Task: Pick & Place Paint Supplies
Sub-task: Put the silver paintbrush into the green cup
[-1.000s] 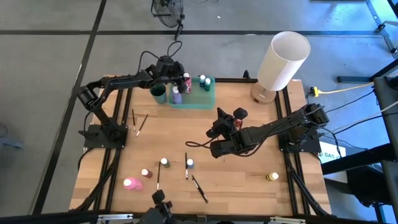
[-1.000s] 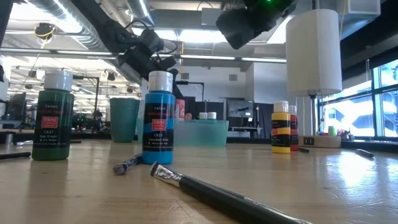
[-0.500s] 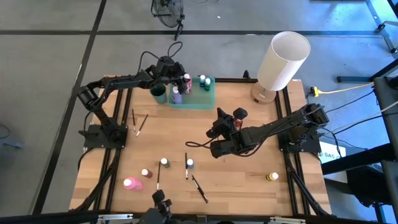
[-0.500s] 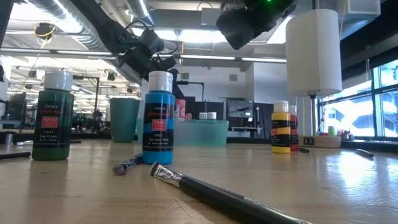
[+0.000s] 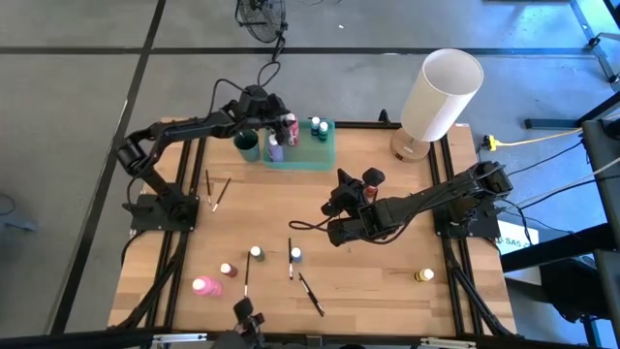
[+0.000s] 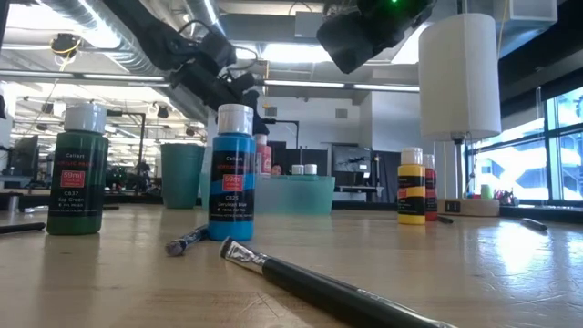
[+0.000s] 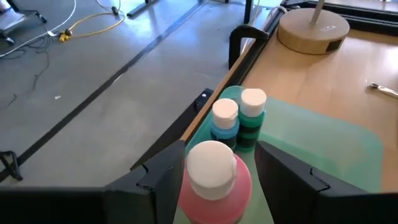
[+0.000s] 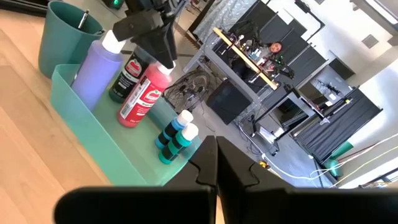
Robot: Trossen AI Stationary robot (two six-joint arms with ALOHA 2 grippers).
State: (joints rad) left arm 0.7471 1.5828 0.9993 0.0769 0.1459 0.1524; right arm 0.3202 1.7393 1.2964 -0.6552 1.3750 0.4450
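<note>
A translucent green tray (image 5: 312, 155) at the table's far edge holds a purple bottle (image 5: 274, 147), a pink-red bottle (image 7: 214, 186) and two small blue and green bottles (image 7: 239, 118). The pink-red bottle (image 8: 142, 93) stands upright in the tray. My left gripper (image 7: 217, 149) is open just above it, one finger on each side of its white cap. My right gripper (image 8: 214, 168) is shut with nothing in it and hangs over the table's middle (image 5: 341, 191). More bottles (image 5: 295, 255) and brushes (image 5: 310, 291) lie near the front edge. My left gripper has one finger (image 7: 168, 171) on either side of the pink-red bottle's white cap (image 7: 208, 163), coming from above and slanting down. I cannot tell whether either finger touches the bottle. The bottle's base stands in the tray.
A teal cup (image 5: 247, 145) with a brush stands left of the tray. A big white lamp (image 5: 436, 97) stands at the far right. Two brushes (image 5: 215, 189) lie at the left. Pink (image 5: 205, 286), green (image 5: 255, 253) and yellow (image 5: 424, 276) bottles stand near the front.
My left gripper has risen a little above the tray, and the pink-red bottle has stayed in the tray below it. The bottle's white cap now shows under the gripper in the low view.
</note>
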